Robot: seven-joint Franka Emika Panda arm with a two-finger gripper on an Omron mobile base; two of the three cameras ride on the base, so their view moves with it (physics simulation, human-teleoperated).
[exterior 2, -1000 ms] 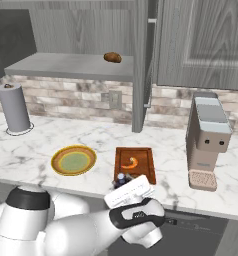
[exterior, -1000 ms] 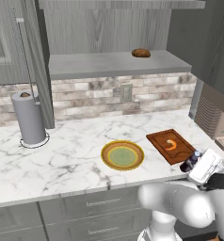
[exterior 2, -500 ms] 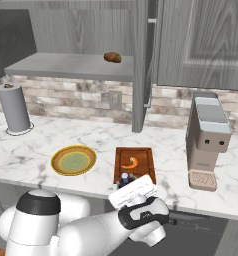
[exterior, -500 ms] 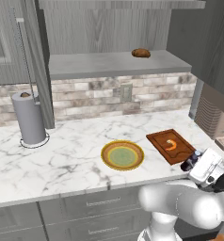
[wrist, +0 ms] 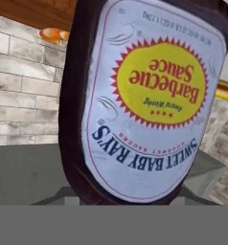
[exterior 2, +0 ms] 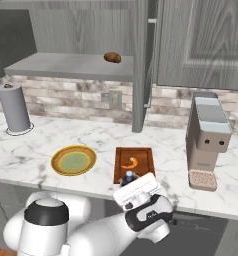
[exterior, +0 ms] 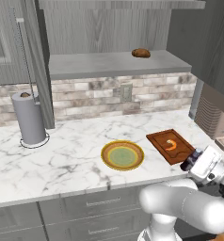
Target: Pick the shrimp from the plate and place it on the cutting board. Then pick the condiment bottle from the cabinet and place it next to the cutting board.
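Brown and close, the bottle (wrist: 144,95) sits upside down in my hand view, its pale label reading inverted; my end effector (exterior 2: 136,190) is clamped on it, low at the tabletop's (exterior: 76,150) front edge by the board (exterior: 172,146). On that board lies the shrimp (exterior: 171,145); the plate (exterior: 122,155) sits beside it.

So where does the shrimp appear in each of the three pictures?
Left base view: the shrimp lies on the cutting board, right of centre, right of the plate.
Right base view: near the middle, on the board, right of the plate.
Hand view: an orange bit at the upper left, beside the bottle, is probably it.
Shared landmark: the cutting board.
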